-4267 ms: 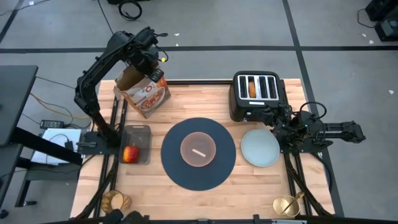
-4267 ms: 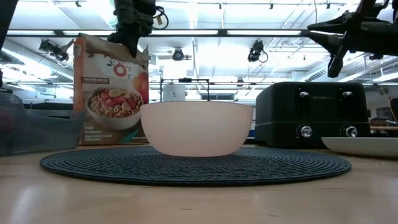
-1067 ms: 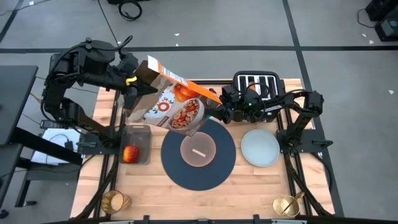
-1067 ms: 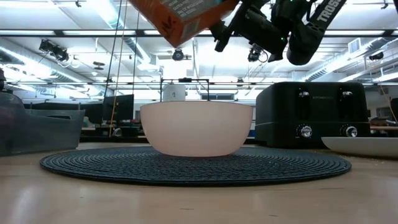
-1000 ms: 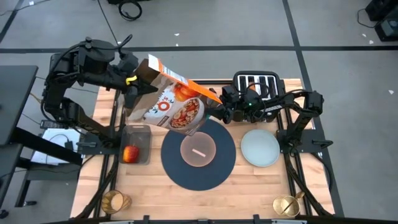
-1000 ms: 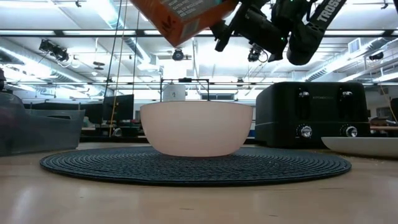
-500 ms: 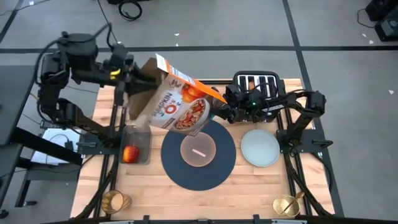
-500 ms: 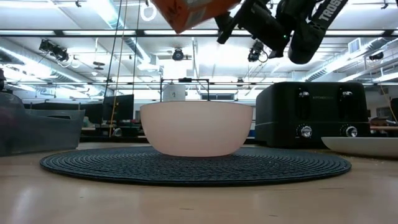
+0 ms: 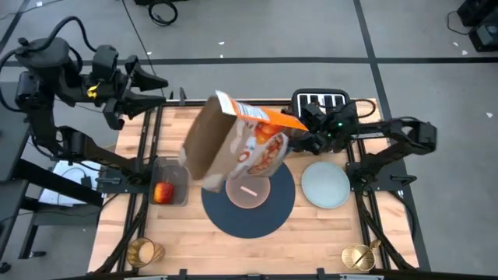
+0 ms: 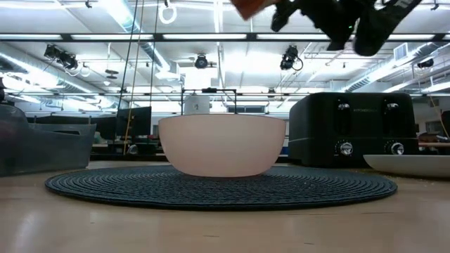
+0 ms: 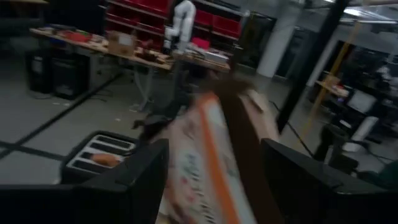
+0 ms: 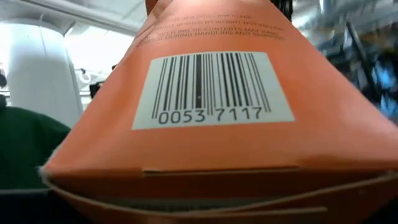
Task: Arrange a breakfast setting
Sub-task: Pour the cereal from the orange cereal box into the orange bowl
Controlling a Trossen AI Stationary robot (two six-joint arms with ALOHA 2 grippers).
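An orange cereal box (image 9: pixel 233 152) hangs slanted above the translucent pink bowl (image 9: pixel 253 196), which stands on the round navy placemat (image 9: pixel 268 222). Its open top (image 9: pixel 204 152) points toward the table's near left. My right gripper (image 9: pixel 299 136) is shut on the box's other end. My left gripper (image 9: pixel 159 91) stands open above the table's far left corner, apart from the box, which shows blurred between its fingers (image 11: pixel 143 180) in the left wrist view. The low view shows only a box corner (image 10: pixel 246 7) and my right gripper (image 10: pixel 330 14) above the bowl (image 10: pixel 221 144). My right gripper holds the cereal box by its closed bottom end (image 9: pixel 286 128), coming level from the table's right. That end, the orange panel with the barcode (image 12: pixel 211 93), fills the right wrist view and hides the fingers. The box is lifted clear and slants out over the bowl.
The pale blue-grey plate (image 9: pixel 325 185) lies right of the placemat. The black toaster (image 9: pixel 320 99) stands at the far right, something brown in a slot (image 11: pixel 102 160). A red apple (image 9: pixel 163 192) lies in a grey bin (image 9: pixel 177 167). Gold-coloured things (image 9: pixel 144 251) (image 9: pixel 358 257) sit at both near corners.
My left gripper has opened, let go of the box's top end and drawn back and up toward the table's far left corner. My right gripper has shifted toward the table's middle and closed on the box. The box's open end has swung toward the near edge, over the bowl.
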